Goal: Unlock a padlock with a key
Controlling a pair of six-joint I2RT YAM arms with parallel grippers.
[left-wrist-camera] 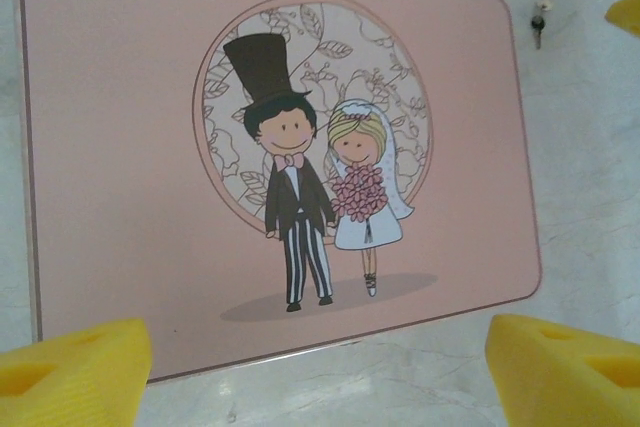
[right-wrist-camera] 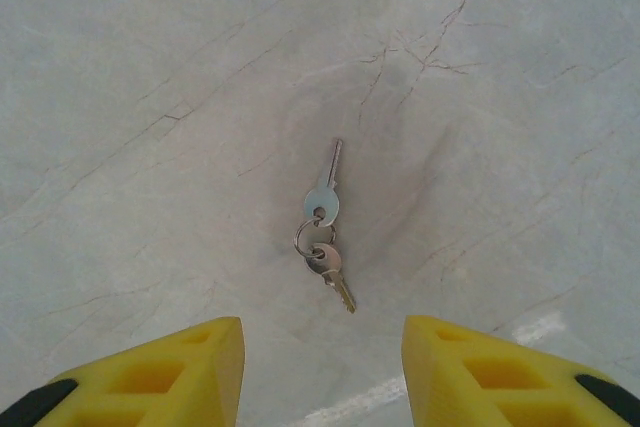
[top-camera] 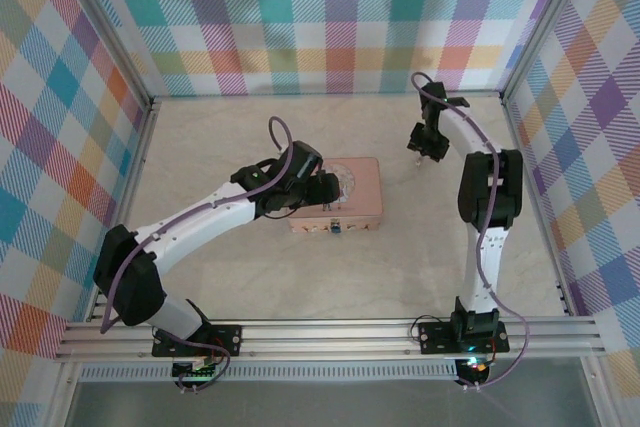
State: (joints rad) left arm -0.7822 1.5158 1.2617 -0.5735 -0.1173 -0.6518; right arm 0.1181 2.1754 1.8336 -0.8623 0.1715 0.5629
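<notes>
A pink tin [left-wrist-camera: 120, 147] showing a cartoon bride and groom in a round floral frame lies on a pale marbled table [left-wrist-camera: 590, 197], with a tiny key [left-wrist-camera: 539, 25] near its upper right corner and the yellow fingertips [left-wrist-camera: 70, 372] of the left gripper [left-wrist-camera: 320, 387] spread wide at the bottom corners.

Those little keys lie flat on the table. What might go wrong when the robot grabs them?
The keys are thin and lie flat, so the open right gripper may slide over them rather than pinch them. Two keys share one ring: it could grab the wrong one, or the spare could dangle in the way.
</notes>
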